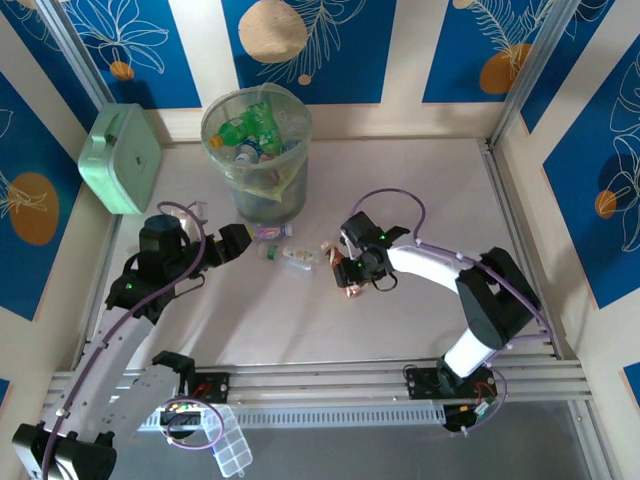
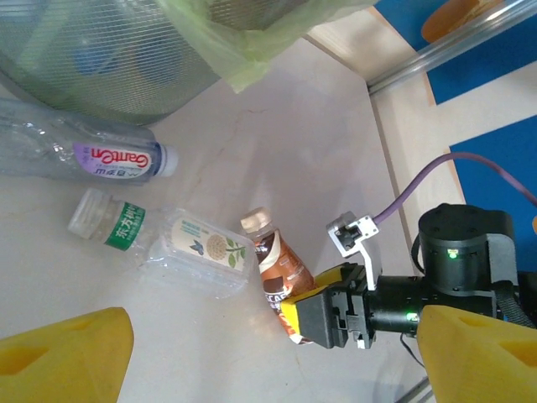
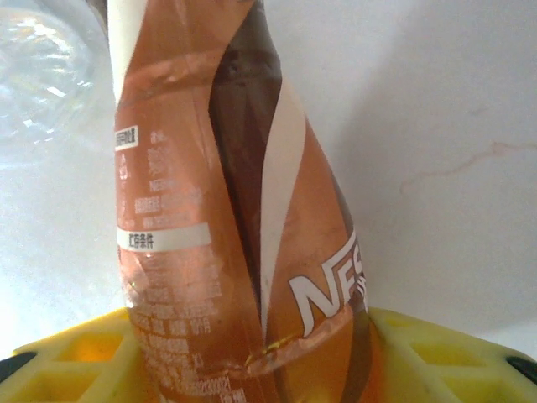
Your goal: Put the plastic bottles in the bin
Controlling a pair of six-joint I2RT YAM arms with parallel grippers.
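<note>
Losing the brown bottle [image 3: 243, 210] past the top and bottom edges, between the jaws of the right gripper [image 3: 260, 357], and cutting its white lettering short just above the jaws. Leaving the label's fine print too small to read. Blurring and cropping a clear bottle [image 3: 42, 59] up-left of those jaws. Ahead of the left gripper's [image 2: 268, 357] jaws, cropping the bin [image 2: 101, 59] at the top edge and the purple-labelled bottle [image 2: 84, 147] at the left edge. From above, leaving the bottles in the bin [image 1: 250, 135] too jumbled to count.

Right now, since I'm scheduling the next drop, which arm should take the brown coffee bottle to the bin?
Right: the right gripper clamps the brown bottle; the left gripper hangs open, empty, near the clear bottles beside the bin.
</note>
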